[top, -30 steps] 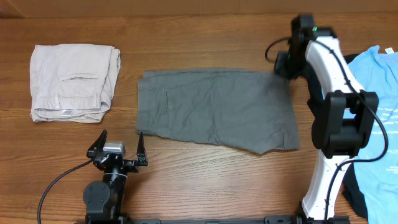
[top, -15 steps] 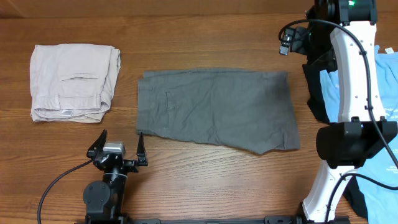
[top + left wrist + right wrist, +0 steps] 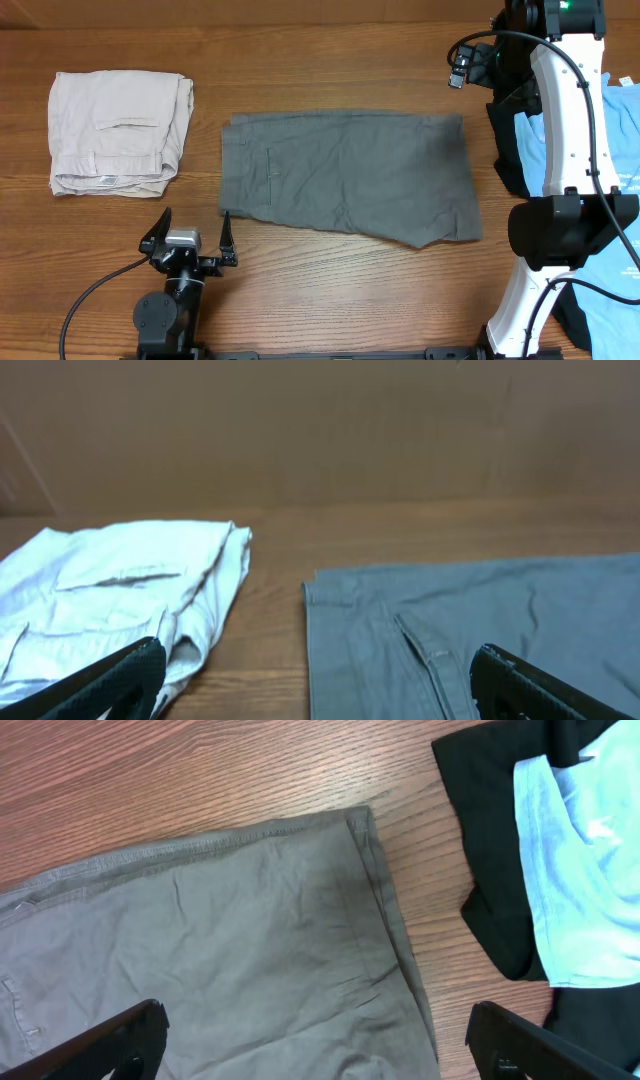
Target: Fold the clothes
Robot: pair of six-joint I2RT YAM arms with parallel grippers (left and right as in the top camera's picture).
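Note:
Plain mid-grey shorts lie spread flat in the middle of the table, slit back pocket toward the left. My right gripper hovers high over their far right corner, open, with nothing between its fingers. My left gripper hovers at the near edge of the table, just left of the shorts' near left corner, and stands open and empty. It faces the grey shorts and the beige shorts.
Folded beige shorts sit at the far left. A black garment with a light-blue printed T-shirt on top is heaped at the right edge, behind my right arm's white links.
One second ago my right gripper was low at the shorts' far right corner. It has opened, let go and risen toward the far right. The left arm has not moved.

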